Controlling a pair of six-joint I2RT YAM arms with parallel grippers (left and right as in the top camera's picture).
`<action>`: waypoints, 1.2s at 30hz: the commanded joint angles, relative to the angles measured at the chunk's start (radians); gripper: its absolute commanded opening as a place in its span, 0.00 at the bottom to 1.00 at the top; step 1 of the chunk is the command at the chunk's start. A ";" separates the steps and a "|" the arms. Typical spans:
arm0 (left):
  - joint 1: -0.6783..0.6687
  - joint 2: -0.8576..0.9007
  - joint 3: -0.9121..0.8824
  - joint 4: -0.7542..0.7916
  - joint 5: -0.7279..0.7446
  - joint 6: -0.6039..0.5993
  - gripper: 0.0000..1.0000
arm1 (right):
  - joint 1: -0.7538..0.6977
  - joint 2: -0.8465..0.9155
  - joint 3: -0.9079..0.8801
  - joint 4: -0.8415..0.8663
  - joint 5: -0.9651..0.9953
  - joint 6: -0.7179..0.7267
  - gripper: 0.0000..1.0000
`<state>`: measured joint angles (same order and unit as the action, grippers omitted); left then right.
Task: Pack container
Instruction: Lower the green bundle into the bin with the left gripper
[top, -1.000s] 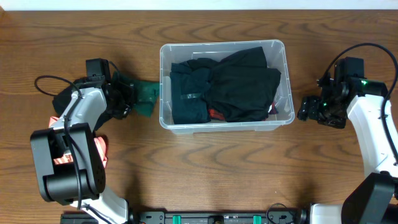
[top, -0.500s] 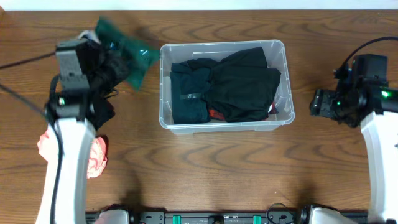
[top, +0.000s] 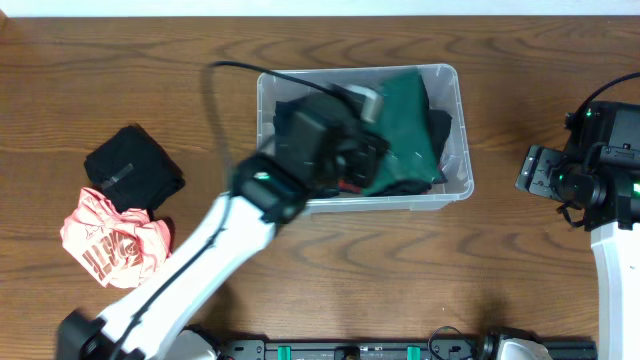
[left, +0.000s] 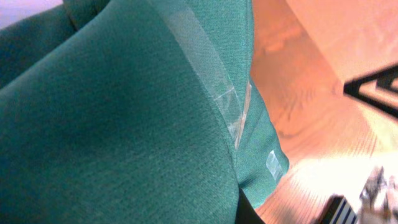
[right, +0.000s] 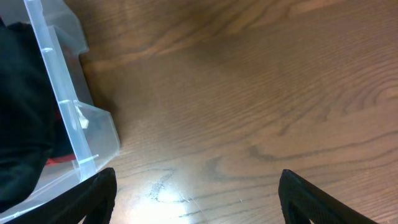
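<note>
The clear plastic container stands at the table's middle back, holding dark folded clothes. My left arm reaches over it, and my left gripper is shut on a green garment that lies over the dark clothes at the container's right half. The green garment fills the left wrist view and hides the fingers. My right gripper is open and empty above bare wood, to the right of the container's corner. It also shows in the overhead view.
A folded black garment and a crumpled pink-orange garment lie on the table at the left. Something red shows among the clothes by the container's front wall.
My left arm has swung right from the table's left side to over the container, carrying the green garment. The right gripper has drifted slightly right and up.
</note>
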<state>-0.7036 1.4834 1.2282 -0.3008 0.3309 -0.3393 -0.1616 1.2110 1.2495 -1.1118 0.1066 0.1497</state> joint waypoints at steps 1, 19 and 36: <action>-0.044 0.072 0.001 0.053 0.002 0.040 0.06 | -0.010 -0.008 0.021 -0.005 0.018 0.014 0.82; 0.023 0.281 0.005 0.189 0.055 0.076 0.94 | -0.010 -0.008 0.020 -0.012 0.017 0.014 0.82; 0.066 0.084 0.058 -0.012 0.174 0.096 0.89 | -0.010 -0.008 0.019 -0.015 0.017 0.014 0.82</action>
<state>-0.5690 1.5364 1.2793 -0.3061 0.4534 -0.2813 -0.1616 1.2110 1.2495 -1.1282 0.1097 0.1497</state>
